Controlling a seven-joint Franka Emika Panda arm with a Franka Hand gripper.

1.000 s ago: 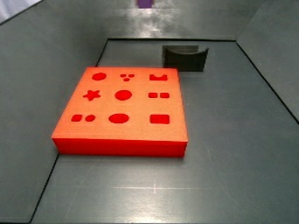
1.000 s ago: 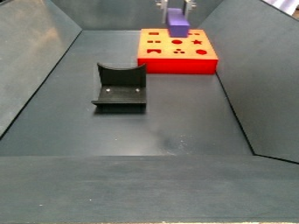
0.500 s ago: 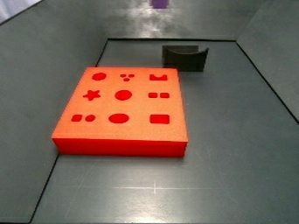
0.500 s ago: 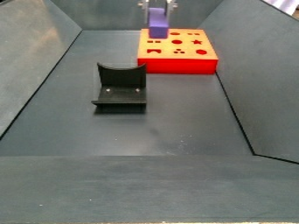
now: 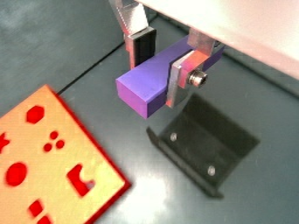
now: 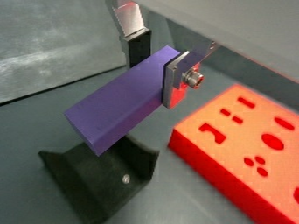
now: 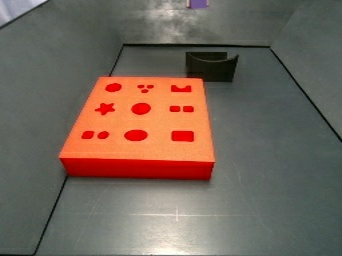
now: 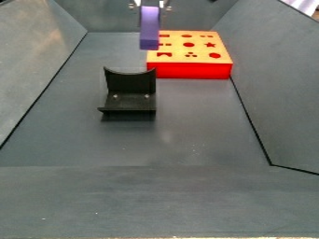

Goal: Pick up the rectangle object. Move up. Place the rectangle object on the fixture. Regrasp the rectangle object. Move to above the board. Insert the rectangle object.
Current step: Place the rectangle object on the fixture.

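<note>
The purple rectangle object (image 5: 146, 89) hangs in the air, and my gripper (image 5: 162, 66) is shut on one end of it. In both wrist views the block sticks out past the fingers, over the dark fixture (image 6: 100, 171) on the floor below. In a side view the rectangle object (image 8: 149, 26) hangs long side down under the gripper (image 8: 149, 6), above and a little behind the fixture (image 8: 127, 93). The red board (image 8: 189, 54) lies flat to one side of it. From the opposite side only the block's tip (image 7: 198, 4) shows, above the fixture (image 7: 211, 65) and board (image 7: 140, 120).
Sloping grey walls (image 8: 44, 65) enclose the grey floor (image 8: 187, 131) on all sides. The board's cut-outs (image 7: 138, 107) face up.
The gripper has carried the purple block sideways, from above the board's edge to above the fixture. Board and fixture have not moved.
</note>
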